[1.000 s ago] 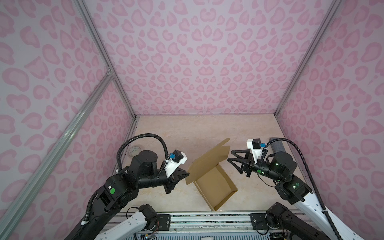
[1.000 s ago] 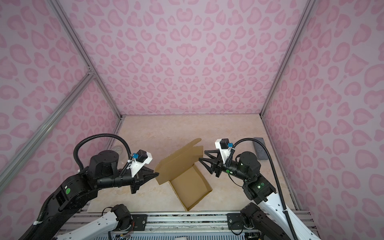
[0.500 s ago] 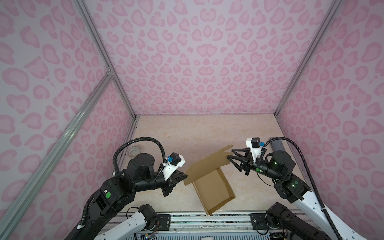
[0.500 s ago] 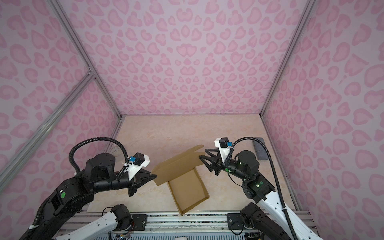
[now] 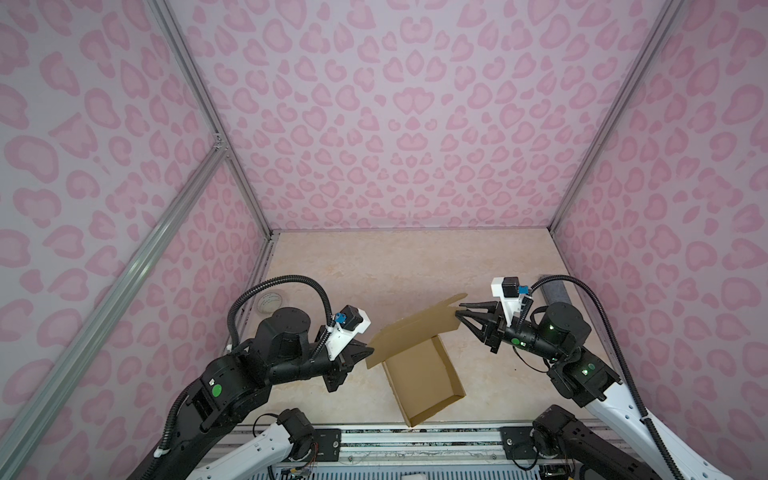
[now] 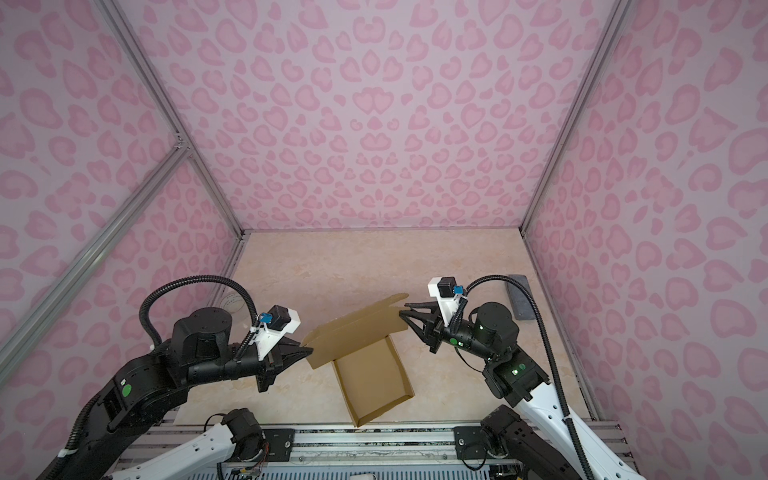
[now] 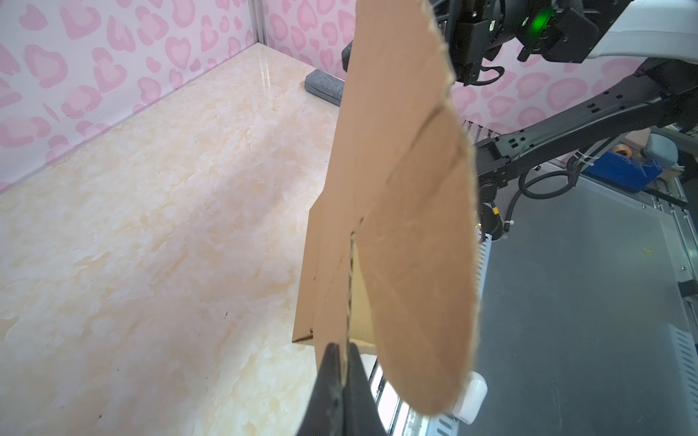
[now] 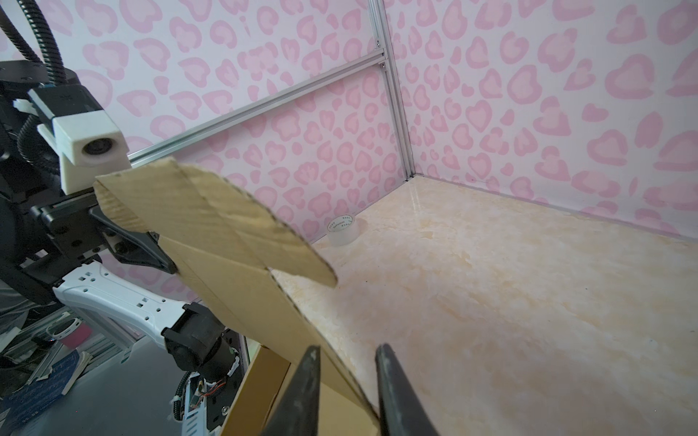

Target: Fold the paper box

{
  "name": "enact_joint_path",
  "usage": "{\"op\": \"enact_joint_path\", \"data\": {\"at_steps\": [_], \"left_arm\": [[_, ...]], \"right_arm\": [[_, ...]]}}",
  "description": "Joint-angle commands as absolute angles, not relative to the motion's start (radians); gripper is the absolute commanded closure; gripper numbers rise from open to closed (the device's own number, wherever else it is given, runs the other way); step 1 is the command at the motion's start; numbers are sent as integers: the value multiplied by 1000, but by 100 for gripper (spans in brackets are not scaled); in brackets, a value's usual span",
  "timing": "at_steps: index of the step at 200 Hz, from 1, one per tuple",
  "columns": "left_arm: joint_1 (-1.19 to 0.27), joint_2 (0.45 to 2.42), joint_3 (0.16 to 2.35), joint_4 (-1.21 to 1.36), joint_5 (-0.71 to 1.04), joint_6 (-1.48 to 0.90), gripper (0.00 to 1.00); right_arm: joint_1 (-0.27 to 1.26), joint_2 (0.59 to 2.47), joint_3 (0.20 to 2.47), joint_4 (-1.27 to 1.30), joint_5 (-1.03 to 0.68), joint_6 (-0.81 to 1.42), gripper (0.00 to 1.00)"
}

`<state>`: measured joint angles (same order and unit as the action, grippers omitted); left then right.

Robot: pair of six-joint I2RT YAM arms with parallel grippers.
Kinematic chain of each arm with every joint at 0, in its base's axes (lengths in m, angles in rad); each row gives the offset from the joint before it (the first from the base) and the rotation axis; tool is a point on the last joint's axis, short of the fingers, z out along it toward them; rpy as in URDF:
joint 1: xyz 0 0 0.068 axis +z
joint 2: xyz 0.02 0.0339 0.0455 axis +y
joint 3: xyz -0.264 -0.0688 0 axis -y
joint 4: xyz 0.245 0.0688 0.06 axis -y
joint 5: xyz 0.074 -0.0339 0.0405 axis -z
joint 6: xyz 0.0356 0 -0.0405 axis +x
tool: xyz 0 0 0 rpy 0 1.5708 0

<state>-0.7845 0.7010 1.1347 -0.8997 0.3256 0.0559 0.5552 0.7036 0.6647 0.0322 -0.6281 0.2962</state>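
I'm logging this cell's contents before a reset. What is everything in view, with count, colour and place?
brown cardboard paper box: one, brown, mid-table toward the front, lid flap raised.
grey rectangular block: one, grey, by the right wall.
clear tape roll: one, clear, by the left wall.
cream marbled table: one, cream, under everything.
left gripper: one, black, fingers shut on the lid's left corner.
right gripper: one, black, fingers open astride the lid's right edge.
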Motion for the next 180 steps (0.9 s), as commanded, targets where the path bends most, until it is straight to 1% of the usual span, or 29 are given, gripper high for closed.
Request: {"op": "enact_joint_path", "data": {"at_steps": [1, 41, 68, 91, 104, 114, 124, 140, 169, 180], "left_arm": [[-787, 699, 1130, -896, 291, 64, 95], [-788, 717, 1127, -878, 248, 61, 95], [-787, 747, 1124, -849, 200, 58, 95], [-781, 785, 1117, -798, 134, 44, 96], [-778, 807, 1102, -745, 61, 26, 95], [-775, 822, 1081, -686, 5, 10, 95], [-771, 836, 1056, -618, -54, -17, 96], [-769, 868, 1019, -532, -109, -52, 96], [-769, 926, 961, -364, -190, -148, 95], [-770, 948, 938, -301, -210, -191, 96]], "right_arm": [[558, 704, 661, 39, -637, 297, 80], [580, 710, 666, 18, -624, 280, 94], [620, 715, 672, -11, -575, 259, 100], [667, 735, 688, -61, -459, 241, 100], [688, 748, 685, -74, -376, 250, 100], [702, 756, 672, -58, -343, 256, 100], [723, 760, 653, -29, -274, 273, 100], [746, 775, 635, 5, -192, 283, 100], [773, 823, 623, 35, 9, 321, 100], [773, 843, 623, 46, 54, 333, 100]]}}
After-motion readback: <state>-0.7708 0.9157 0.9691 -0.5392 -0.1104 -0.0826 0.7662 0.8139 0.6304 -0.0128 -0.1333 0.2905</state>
